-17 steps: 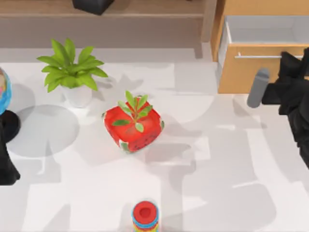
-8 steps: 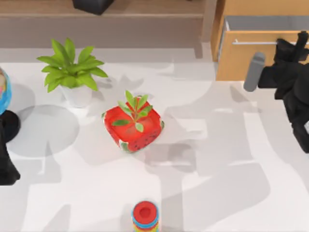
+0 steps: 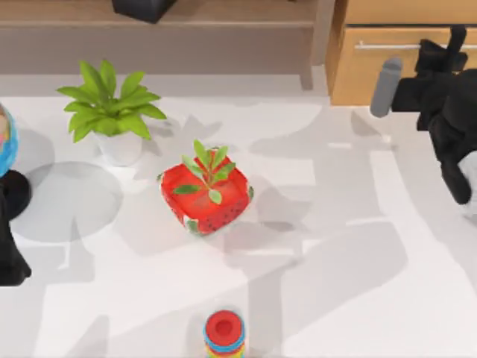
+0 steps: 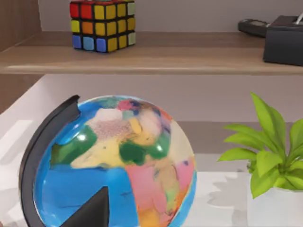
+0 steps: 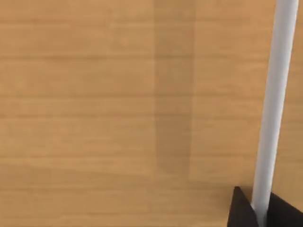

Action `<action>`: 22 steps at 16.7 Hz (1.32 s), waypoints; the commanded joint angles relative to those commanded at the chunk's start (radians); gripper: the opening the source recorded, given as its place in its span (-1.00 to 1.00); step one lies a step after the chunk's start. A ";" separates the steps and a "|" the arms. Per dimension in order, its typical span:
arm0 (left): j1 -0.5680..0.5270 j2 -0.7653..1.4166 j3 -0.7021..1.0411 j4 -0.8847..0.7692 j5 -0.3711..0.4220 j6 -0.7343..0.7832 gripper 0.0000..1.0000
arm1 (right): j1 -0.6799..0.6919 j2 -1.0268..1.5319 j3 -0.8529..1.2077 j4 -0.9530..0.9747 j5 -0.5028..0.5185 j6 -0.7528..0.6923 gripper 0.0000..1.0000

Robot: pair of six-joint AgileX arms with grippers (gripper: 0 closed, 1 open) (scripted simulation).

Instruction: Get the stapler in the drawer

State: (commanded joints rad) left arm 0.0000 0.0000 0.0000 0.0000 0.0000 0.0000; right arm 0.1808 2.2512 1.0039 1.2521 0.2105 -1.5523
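The light-wood drawer (image 3: 387, 71) stands at the table's far right corner, pushed in so that none of its white inside shows. My right gripper (image 3: 453, 43) is at the thin silver handle (image 3: 395, 45). In the right wrist view the handle (image 5: 277, 94) runs between the two black fingertips (image 5: 240, 209) of the right gripper (image 5: 259, 210), which is shut on it against the wood front (image 5: 118, 94). A grey cylinder (image 3: 385, 87) sticks out from the right arm. The stapler is out of view. My left arm (image 3: 7, 253) is parked at the left edge.
A red watermelon-patterned pot (image 3: 206, 195) with a small plant sits mid-table, a white potted plant (image 3: 113, 112) behind it to the left. A globe (image 4: 113, 161) stands by the left arm. The ring toy (image 3: 224, 334) is at the front edge. A wooden shelf (image 4: 142, 54) holds a colour cube (image 4: 102, 24).
My right gripper moved toward the back with the handle, and the drawer slid in. Its white inside, visible a second ago, is now covered. The left arm has not moved.
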 joint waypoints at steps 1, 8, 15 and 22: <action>0.000 0.000 0.000 0.000 0.000 0.000 1.00 | -0.004 0.014 0.038 -0.019 -0.003 0.000 -1.00; 0.000 0.000 0.000 0.000 0.000 0.000 1.00 | -0.014 0.050 0.100 -0.067 -0.014 0.001 -0.85; 0.000 0.000 0.000 0.000 0.000 0.000 1.00 | -0.014 0.050 0.100 -0.067 -0.014 0.001 0.21; 0.000 0.000 0.000 0.000 0.000 0.000 1.00 | -0.014 0.050 0.100 -0.067 -0.014 0.001 1.00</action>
State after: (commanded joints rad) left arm 0.0000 0.0000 0.0000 0.0000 0.0000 0.0000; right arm 0.1664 2.3012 1.1036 1.1856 0.1965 -1.5513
